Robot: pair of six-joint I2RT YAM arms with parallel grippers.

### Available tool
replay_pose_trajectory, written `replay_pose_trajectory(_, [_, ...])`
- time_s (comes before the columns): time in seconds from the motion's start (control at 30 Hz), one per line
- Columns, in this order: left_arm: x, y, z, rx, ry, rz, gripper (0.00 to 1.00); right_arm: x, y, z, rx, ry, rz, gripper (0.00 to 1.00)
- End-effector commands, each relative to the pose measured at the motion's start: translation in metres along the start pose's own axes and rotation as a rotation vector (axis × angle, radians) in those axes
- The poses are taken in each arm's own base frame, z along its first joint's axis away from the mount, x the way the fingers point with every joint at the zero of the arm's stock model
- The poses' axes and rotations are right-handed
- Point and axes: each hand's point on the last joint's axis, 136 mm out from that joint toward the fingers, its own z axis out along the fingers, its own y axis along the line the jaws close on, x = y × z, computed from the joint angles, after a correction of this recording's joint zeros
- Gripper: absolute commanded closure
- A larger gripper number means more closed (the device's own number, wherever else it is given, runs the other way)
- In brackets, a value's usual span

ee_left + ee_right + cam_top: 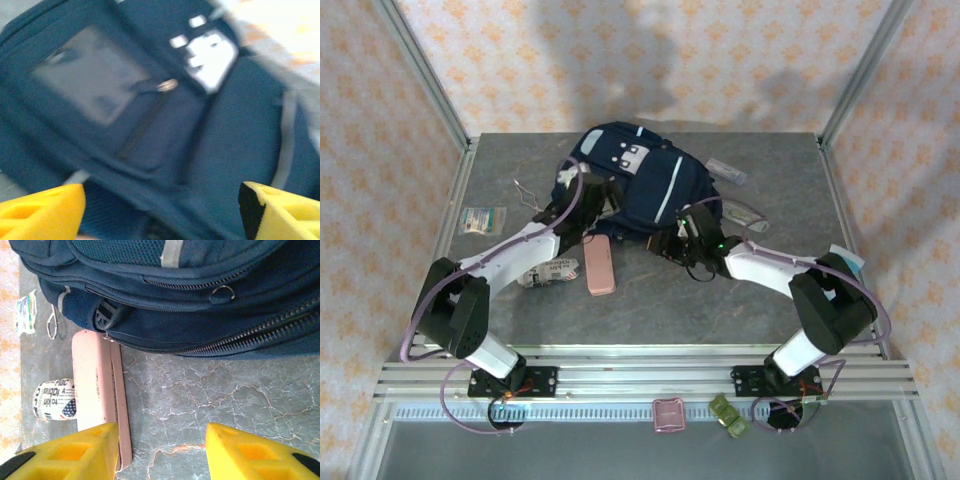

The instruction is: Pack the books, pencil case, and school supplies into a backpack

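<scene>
The navy backpack (640, 180) lies at the back middle of the table, white patches up. My left gripper (598, 192) hovers over its left side; in the left wrist view its yellow fingers stand wide apart, open (162, 200), with only backpack fabric (225, 150) below. My right gripper (675, 238) is at the backpack's near edge, open (162, 445) above bare table. The pink pencil case (599, 265) (92, 375) lies just left of it, beside one finger. A white printed packet (548, 272) (54, 400) sits left of the case. The books are out of view.
Clear packets (728, 170) (740, 212) lie right of the backpack. A greenish-white packet (480, 218) (25, 314) and a bent wire (525, 190) (52, 325) lie at the left. Grey marble table (650, 310), framed by metal posts. Small pink (668, 413) and green (728, 415) items sit on the front rail.
</scene>
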Motion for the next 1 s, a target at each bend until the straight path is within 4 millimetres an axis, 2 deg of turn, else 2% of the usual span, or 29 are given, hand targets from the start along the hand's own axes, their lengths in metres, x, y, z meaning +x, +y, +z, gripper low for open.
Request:
replay_pose_trajectory(0.0, [0.014,0.02,0.007,0.014,0.014,-0.087,0.17,-0.01,0.018,-0.013,-0.057,-0.051,-0.016,0.51])
replay_pose_trajectory(0.1, [0.027,0.04,0.019,-0.024,0.051,-0.093,0.17,-0.009,0.015,-0.014,-0.049,-0.054,-0.013,0.51])
replay_pose_trajectory(0.2, [0.034,0.051,0.03,-0.056,0.07,-0.072,0.16,-0.007,0.013,-0.013,-0.04,-0.05,-0.007,0.51])
replay_pose_trajectory(0.57, [0.044,0.068,0.069,-0.107,0.094,-0.047,0.16,-0.005,0.014,-0.019,-0.05,-0.051,-0.004,0.52])
replay_pose_trajectory(0.67, [0.047,0.067,0.077,-0.097,0.105,-0.041,0.21,-0.002,0.012,-0.019,-0.053,-0.05,0.003,0.53])
replay_pose_trajectory(0.73, [0.046,0.066,0.082,-0.101,0.117,-0.034,0.31,0.001,0.011,-0.02,-0.056,-0.048,0.007,0.54])
replay_pose_trajectory(0.83, [0.038,0.058,0.083,-0.087,0.119,-0.023,0.56,0.005,0.008,-0.02,-0.053,-0.047,0.006,0.55])
replay_pose_trajectory(0.87, [0.034,0.053,0.082,-0.076,0.119,-0.017,0.74,0.007,0.007,-0.019,-0.051,-0.044,0.007,0.55])
replay_pose_trajectory(0.9, [0.031,0.05,0.081,-0.071,0.12,-0.011,0.87,0.007,0.006,-0.019,-0.048,-0.044,0.007,0.55])
replay_pose_trajectory(0.97, [0.025,0.042,0.076,-0.047,0.123,-0.01,1.0,0.009,0.005,-0.018,-0.048,-0.042,0.004,0.57])
